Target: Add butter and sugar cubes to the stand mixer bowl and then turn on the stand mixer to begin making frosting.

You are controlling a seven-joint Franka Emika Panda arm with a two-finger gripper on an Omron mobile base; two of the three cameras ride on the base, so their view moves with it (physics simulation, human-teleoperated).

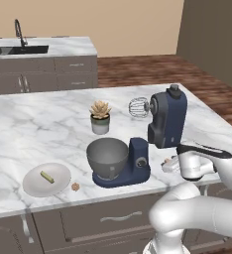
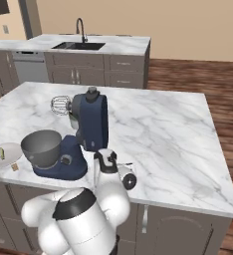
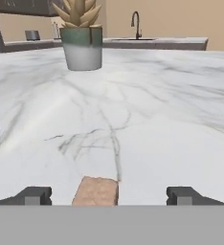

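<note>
The navy-blue stand mixer [image 1: 163,121] [image 2: 90,123] stands near the counter's front edge, head tilted up and whisk [image 1: 138,107] in the air. Its grey metal bowl [image 1: 107,157] [image 2: 41,146] sits on the base. The butter [image 1: 47,176] [image 2: 2,153] lies on a white plate [image 1: 33,187] left of the mixer. One sugar cube [image 1: 75,187] [image 2: 15,168] rests on the counter by the plate. Another sugar cube [image 3: 95,191] [image 1: 166,161] lies right of the mixer base, between the fingertips [image 3: 35,195] of my gripper [image 3: 110,195] [image 1: 167,166] [image 2: 122,168]. The gripper is low over the counter and open, with gaps on both sides of the cube.
A potted succulent [image 1: 100,117] [image 3: 83,40] stands behind the mixer bowl, straight ahead in the hand view. The marble island's front edge [image 1: 88,201] runs just below the mixer. A sink counter [image 2: 88,46] lies across the room.
</note>
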